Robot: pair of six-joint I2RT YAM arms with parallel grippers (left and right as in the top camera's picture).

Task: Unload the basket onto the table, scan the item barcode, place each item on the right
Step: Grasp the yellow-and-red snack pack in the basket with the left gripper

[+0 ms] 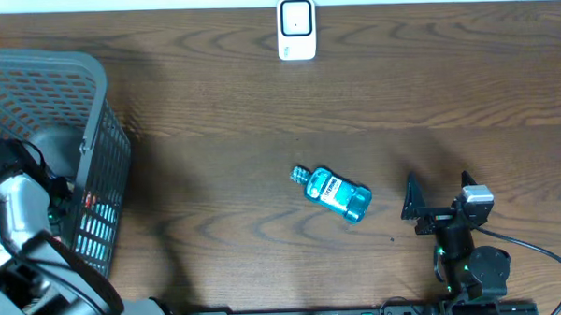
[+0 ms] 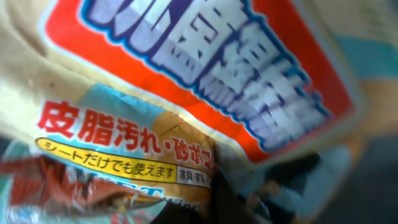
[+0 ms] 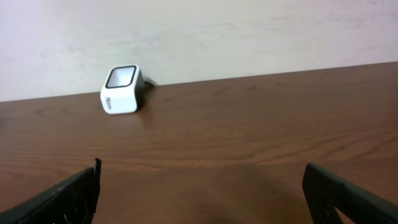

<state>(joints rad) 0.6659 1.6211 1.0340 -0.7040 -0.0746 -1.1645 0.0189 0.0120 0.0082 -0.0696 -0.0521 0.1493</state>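
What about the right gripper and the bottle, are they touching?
Apart. The overhead view shows bare table between the bottle and the open right gripper.

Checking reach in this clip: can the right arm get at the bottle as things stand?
Likely yes: the right tool is open, close beside the bottle, with only bare table between them.

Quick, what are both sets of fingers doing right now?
Left gripper: closed, apparently pinching the printed package inside the basket.
Right gripper: open, holding nothing.
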